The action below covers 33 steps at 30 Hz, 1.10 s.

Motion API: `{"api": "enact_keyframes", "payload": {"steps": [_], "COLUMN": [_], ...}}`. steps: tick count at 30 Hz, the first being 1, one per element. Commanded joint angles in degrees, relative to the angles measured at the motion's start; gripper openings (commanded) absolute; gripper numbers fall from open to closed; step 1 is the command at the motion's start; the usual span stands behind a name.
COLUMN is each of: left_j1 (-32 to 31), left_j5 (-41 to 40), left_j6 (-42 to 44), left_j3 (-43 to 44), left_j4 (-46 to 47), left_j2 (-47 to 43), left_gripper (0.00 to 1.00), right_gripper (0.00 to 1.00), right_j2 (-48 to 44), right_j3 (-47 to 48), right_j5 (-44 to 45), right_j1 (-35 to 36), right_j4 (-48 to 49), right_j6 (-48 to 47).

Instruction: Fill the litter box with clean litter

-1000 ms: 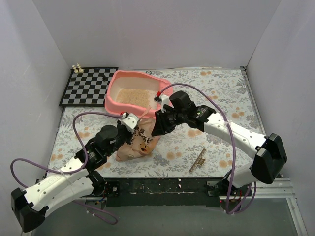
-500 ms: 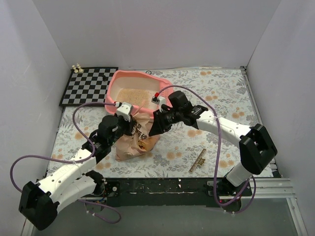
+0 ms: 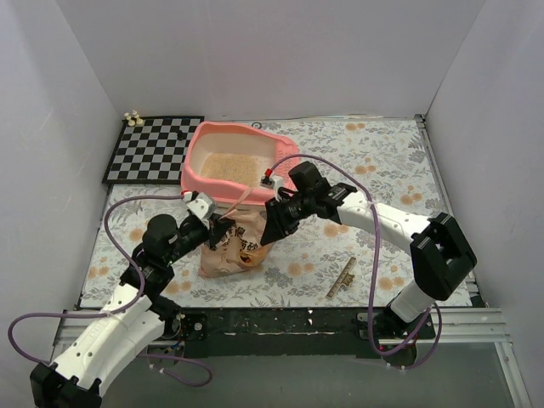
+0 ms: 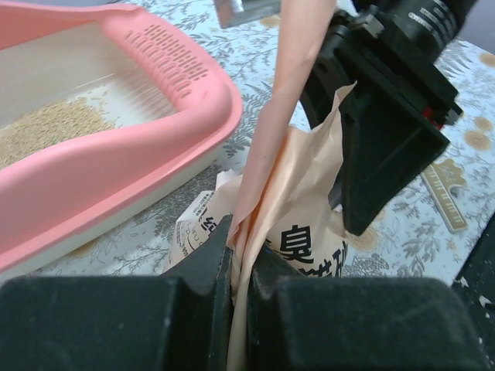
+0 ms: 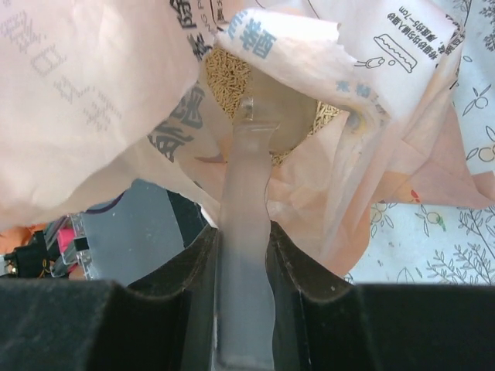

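The left gripper (image 4: pixel 238 249) is clamped on the bag (image 4: pixel 298 232) edge, keeping its mouth open. The right gripper (image 5: pixel 244 236), closed around the scoop (image 5: pixel 246 182) handle, reaches inside. Just beyond both sits the litter box (image 3: pixel 194 174), holding some clean litter (image 3: pixel 231 166).

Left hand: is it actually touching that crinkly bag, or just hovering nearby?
Touching. The left wrist view shows the left hand pinching a fold of the bag.
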Motion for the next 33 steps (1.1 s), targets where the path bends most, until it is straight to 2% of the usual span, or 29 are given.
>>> {"api": "enact_keyframes", "payload": {"steps": [1, 7, 17, 25, 33], "left_j1": [0.8, 0.6, -2.3, -3.4, -5.6], "left_j5": [12.5, 19.9, 19.2, 18.6, 17.3], "left_j6": [4.0, 3.5, 2.7, 2.5, 2.8], "left_j3": [0.2, -7.0, -8.7, -8.8, -9.3], "left_j4": [9.3, 14.8, 14.6, 15.5, 15.2], "left_j2": [-5.6, -13.4, -14.2, -14.5, -15.0], "left_gripper": [0.0, 0.0, 0.0, 0.0, 0.0], "right_gripper": [0.01, 0.01, 0.01, 0.01, 0.01], "right_j2": [-2.6, -7.6, -13.9, -6.2, 4.4], "right_j3": [4.6, 5.8, 1.6, 5.5, 8.9], "right_j5": [4.8, 5.2, 5.0, 5.6, -1.4], "right_j1": [1.0, -1.7, -2.7, -3.0, -3.2], "right_j4": [-16.7, -20.5, -17.6, -20.5, -20.3], "right_j6": [-4.0, -4.8, -1.5, -3.0, -5.1]}}
